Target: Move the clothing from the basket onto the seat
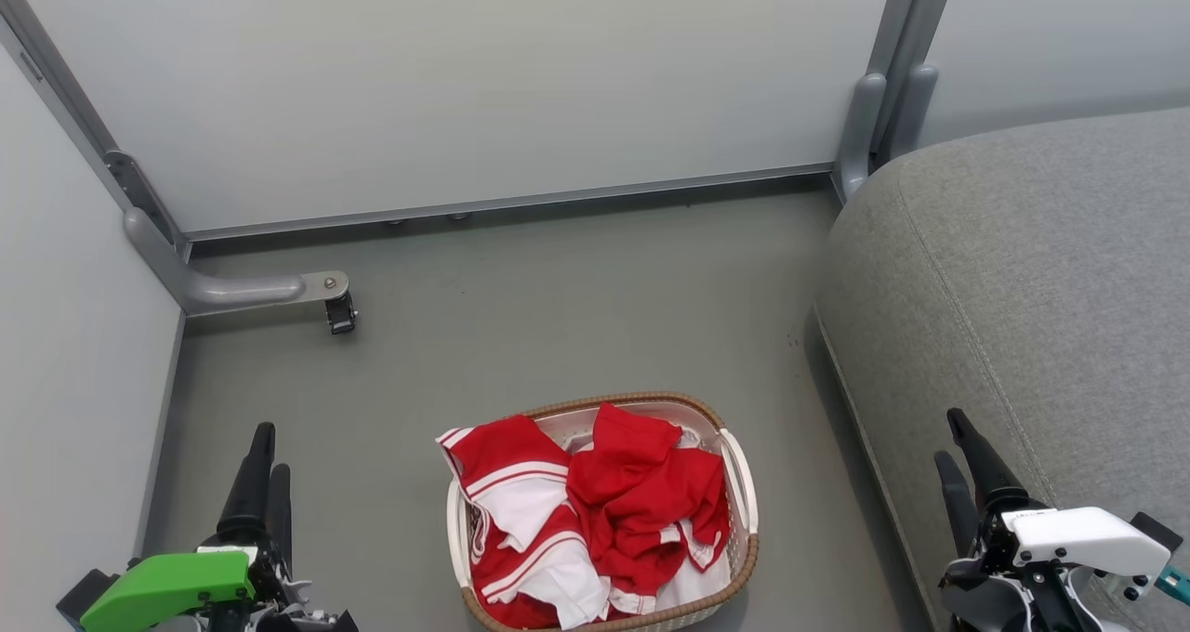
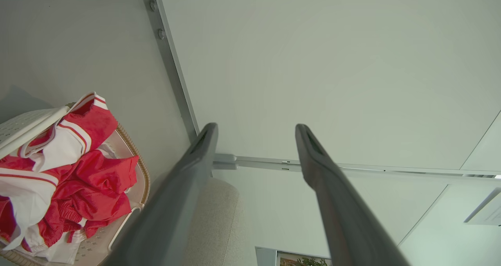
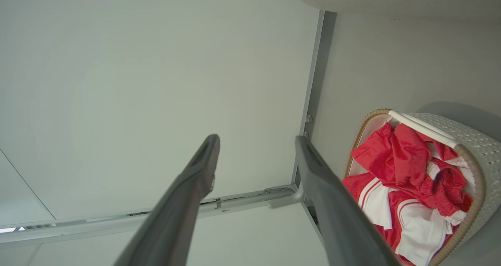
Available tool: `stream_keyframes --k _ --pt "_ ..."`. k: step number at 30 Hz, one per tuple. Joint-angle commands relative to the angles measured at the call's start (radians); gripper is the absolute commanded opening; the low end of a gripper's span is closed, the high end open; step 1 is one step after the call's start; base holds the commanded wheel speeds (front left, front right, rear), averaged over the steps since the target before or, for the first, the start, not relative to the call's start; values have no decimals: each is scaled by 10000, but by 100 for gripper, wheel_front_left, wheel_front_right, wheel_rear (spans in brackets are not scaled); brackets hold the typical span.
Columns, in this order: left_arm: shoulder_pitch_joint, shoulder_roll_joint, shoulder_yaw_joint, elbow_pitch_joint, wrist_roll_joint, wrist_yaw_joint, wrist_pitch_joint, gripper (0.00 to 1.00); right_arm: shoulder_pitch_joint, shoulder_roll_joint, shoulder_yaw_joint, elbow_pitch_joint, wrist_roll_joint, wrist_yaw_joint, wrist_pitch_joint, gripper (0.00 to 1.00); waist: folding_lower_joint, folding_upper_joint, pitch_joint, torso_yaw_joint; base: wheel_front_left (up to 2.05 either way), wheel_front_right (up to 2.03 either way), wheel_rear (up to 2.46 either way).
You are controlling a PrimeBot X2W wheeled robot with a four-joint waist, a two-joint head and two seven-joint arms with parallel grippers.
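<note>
Grey floor [image 1: 558,316] | basket [image 1: 632,398] near edge cropped, clothing [image 1: 641,493] inside | left gripper [image 1: 272,448], right gripper [image 1: 947,437]: jaws apart, empty

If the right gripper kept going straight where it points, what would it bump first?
Probably the pale wall panel; nothing lies between the right gripper and it, though depth is unclear.

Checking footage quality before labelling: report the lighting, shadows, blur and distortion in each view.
Head view: even, soft light, all sharp, faint shadow on the floor beside the seat. Left wrist view: wide-angle stretch, near fingers soft, clothing crisp. Right wrist view: same stretch, soft shadow behind the basket.
</note>
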Motion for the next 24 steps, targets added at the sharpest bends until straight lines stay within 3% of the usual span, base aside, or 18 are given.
stream_keyframes --k 1,13,24 --pt "-22 33 -75 -257 156 -10 -104 100 -95 -80 103 -181 -93 1 -123 100 0 0 0 -1 0 0 0" --pt "267 52 -252 -624 821 -17 -640 100 -22 -109 404 -195 -901 1 -663 100 0 0 -14 -7 0 0 0" --pt "501 68 -345 -947 2721 35 -1081 100 91 -133 392 -566 -2726 2 -1107 100 0 0 -38 -11 0 0 0"
